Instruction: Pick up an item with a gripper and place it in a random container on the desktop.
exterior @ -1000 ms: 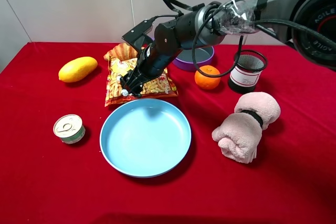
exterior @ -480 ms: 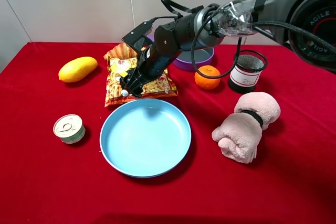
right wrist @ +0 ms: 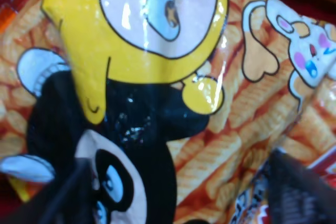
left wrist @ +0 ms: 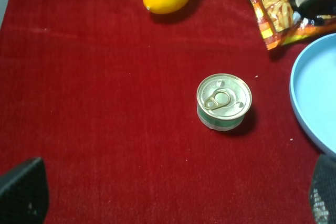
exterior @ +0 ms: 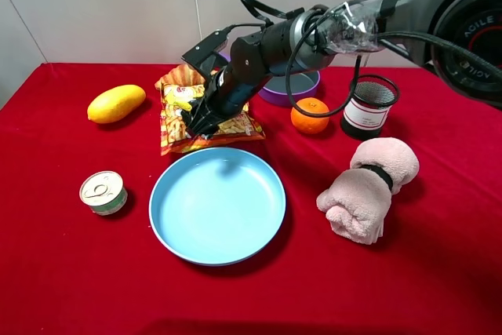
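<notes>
The snack bag [exterior: 172, 119] lies on the red desktop [exterior: 63, 272] just behind the light-blue plate [exterior: 217, 205], its near-left side raised and bunched. My right gripper [exterior: 196, 123] reaches in from the right and is pressed into the bag's middle, closing on it. In the right wrist view the bag [right wrist: 157, 51] fills the frame between the two fingers [right wrist: 58, 198]. My left gripper [left wrist: 173, 182] is open and empty above the cloth, and is out of the exterior view. The left wrist view also shows the bag's corner [left wrist: 278, 3] and the plate's rim [left wrist: 320, 93].
A mango [exterior: 116, 103] and a tin can [exterior: 103, 192] lie left of the plate. A croissant [exterior: 182, 76] sits behind the bag. A purple pan [exterior: 290, 88], an orange [exterior: 310, 115], a black mesh cup [exterior: 369, 106] and a rolled pink towel [exterior: 367, 187] are on the right.
The right gripper is closing on the bag; the bag has bunched and its near-left corner has lifted and drawn in. Everything else stays put.
</notes>
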Action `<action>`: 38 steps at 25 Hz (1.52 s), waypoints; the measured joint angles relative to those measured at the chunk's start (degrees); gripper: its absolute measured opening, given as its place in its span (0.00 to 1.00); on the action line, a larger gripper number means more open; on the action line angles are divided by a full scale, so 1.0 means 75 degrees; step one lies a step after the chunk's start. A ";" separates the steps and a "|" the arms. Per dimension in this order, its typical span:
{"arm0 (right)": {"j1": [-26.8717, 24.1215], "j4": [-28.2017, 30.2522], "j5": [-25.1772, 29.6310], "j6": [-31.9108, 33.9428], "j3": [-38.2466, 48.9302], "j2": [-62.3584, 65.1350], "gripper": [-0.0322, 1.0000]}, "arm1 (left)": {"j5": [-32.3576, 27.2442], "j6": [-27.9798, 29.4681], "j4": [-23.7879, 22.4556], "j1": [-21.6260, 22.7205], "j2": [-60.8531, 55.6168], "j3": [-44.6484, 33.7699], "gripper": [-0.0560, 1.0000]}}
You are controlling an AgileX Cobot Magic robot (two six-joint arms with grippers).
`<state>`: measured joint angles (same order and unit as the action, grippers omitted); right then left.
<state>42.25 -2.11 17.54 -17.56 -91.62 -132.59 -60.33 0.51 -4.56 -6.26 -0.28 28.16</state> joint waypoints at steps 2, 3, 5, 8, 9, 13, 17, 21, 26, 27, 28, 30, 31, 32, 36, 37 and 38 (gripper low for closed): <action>0.0000 -0.0006 0.0000 0.0000 0.0000 0.0000 0.40 | 0.0000 0.0000 0.0000 0.0000 0.0000 0.0000 0.99; 0.0000 -0.0006 0.0000 0.0000 0.0000 0.0000 0.36 | 0.0000 0.0000 0.0000 0.0000 0.0000 0.0000 0.99; 0.0000 -0.0006 -0.0037 0.0000 -0.0007 0.0019 0.28 | 0.0000 0.0000 0.0000 0.0000 0.0000 0.0000 0.99; 0.0000 -0.0006 -0.0069 0.0000 -0.0038 0.0051 0.17 | 0.0000 0.0000 0.0000 0.0000 0.0000 0.0000 0.99; 0.0000 -0.0006 -0.0059 -0.0003 -0.0043 0.0062 0.17 | 0.0000 0.0000 0.0000 0.0000 0.0000 0.0000 0.99; 0.0000 -0.0006 -0.0035 -0.0003 -0.0043 0.0061 0.16 | 0.0000 0.0000 0.0000 0.0000 0.0000 0.0000 0.99; 0.0000 -0.0006 -0.0028 -0.0003 -0.0043 0.0061 0.14 | 0.0000 0.0000 0.0000 0.0000 0.0000 0.0000 0.99; 0.0000 -0.0006 -0.0028 -0.0003 -0.0043 0.0061 0.13 | 0.0000 0.0000 0.0000 0.0000 0.0000 0.0000 0.99; 0.0000 -0.0006 -0.0028 -0.0003 -0.0043 0.0061 0.12 | 0.0000 0.0000 0.0000 0.0000 0.0000 0.0000 0.99; 0.0000 -0.0006 -0.0028 -0.0003 -0.0043 0.0061 0.12 | 0.0000 0.0000 0.0000 0.0000 0.0000 0.0000 0.99; 0.0000 -0.0006 -0.0028 -0.0003 -0.0043 0.0061 0.11 | 0.0000 0.0000 0.0000 0.0000 0.0000 0.0000 0.99; 0.0000 -0.0006 -0.0028 -0.0003 -0.0043 0.0061 0.11 | 0.0000 0.0000 0.0000 0.0000 0.0000 0.0000 0.99; 0.0000 -0.0006 -0.0028 -0.0003 -0.0043 0.0061 0.11 | 0.0000 0.0000 0.0000 0.0000 0.0000 0.0000 0.99; 0.0000 -0.0006 -0.0028 -0.0003 -0.0043 0.0061 0.10 | 0.0000 0.0000 0.0000 0.0000 0.0000 0.0000 0.99; 0.0000 -0.0006 0.0001 -0.0003 -0.0043 0.0113 0.07 | 0.0000 0.0000 0.0000 0.0000 0.0000 0.0000 0.99; 0.0000 -0.0006 0.0001 -0.0003 -0.0043 0.0121 0.07 | 0.0000 0.0000 0.0000 0.0000 0.0000 0.0000 0.99; 0.0000 -0.0006 0.0016 -0.0003 -0.0043 0.0130 0.06 | 0.0000 0.0000 0.0000 0.0000 0.0000 0.0000 0.99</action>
<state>42.25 -2.15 17.66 -17.59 -91.94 -131.61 -60.33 0.51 -4.56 -6.26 -0.28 28.16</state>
